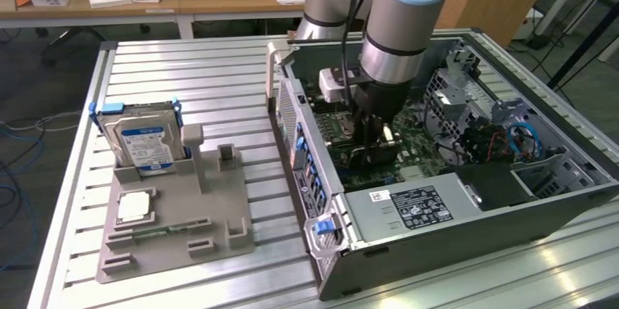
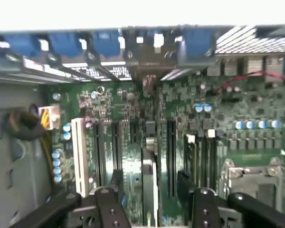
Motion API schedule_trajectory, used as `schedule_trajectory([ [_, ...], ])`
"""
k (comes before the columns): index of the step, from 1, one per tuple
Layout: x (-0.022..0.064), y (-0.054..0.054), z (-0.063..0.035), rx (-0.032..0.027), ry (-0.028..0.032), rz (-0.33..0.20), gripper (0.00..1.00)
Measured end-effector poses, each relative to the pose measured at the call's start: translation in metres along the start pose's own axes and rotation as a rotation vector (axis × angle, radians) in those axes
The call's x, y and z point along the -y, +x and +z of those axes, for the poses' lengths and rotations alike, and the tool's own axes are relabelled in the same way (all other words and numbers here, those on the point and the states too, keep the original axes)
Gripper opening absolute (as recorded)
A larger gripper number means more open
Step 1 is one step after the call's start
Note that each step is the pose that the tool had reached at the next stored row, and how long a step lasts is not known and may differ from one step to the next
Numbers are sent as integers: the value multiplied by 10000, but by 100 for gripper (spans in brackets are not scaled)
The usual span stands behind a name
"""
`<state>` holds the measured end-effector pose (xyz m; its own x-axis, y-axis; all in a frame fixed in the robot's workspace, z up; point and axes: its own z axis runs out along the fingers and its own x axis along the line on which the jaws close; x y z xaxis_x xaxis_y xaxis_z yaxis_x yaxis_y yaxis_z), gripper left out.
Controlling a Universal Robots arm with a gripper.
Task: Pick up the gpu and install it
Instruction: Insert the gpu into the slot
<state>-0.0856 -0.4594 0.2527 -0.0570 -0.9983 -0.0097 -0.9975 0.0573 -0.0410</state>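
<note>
The claw [image 2: 149,190] stands spread inside the open computer case [image 1: 541,186], its fingers [image 2: 115,183] either side of the gpu [image 2: 149,166], which appears seated edge-up in a motherboard [image 2: 133,118] slot directly beneath. Installation looks finished; withdrawing calls for a straight lift clear.

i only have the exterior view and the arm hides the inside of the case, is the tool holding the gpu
observer: No. In the wrist view the tool is open, with one finger on each side of the gpu.
operator: touching it at all
observer: Neither finger touches it; green motherboard shows in both gaps.
operator: how is the card sitting
observer: Upright and edge-on, down among the long black slots. I cannot tell whether it is fully seated.
</note>
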Motion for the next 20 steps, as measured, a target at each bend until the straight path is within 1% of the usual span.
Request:
schedule_trajectory([
  [6, 4, -2, -270, 1, 0, 0, 57],
  [7, 4, -3, -292, 1, 1, 1, 57],
  [19, 4, -2, -293, 1, 1, 1, 56],
  [20, 4, -2, -293, 1, 1, 1, 49],
])
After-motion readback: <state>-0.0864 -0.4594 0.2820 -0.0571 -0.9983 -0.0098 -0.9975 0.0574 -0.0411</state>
